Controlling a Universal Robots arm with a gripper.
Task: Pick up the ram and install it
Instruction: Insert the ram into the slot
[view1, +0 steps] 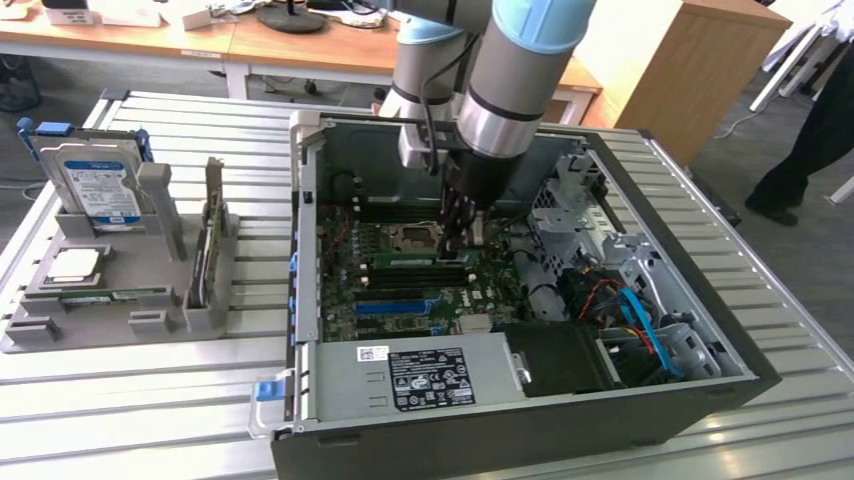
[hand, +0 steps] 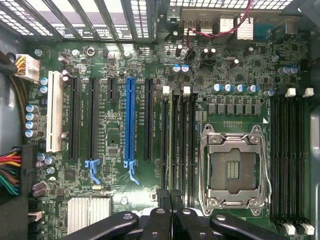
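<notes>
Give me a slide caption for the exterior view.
Gripper down inside the open computer case, at the green ram on the motherboard beside the processor socket.

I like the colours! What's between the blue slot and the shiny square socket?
Long black slots lie between the blue slot and the socket, in the wrist view.

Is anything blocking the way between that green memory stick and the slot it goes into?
Nothing visible does. The ram seems to stand already in a memory slot beside the empty processor socket, right at the gripper; no cable or part lies across it.
</notes>
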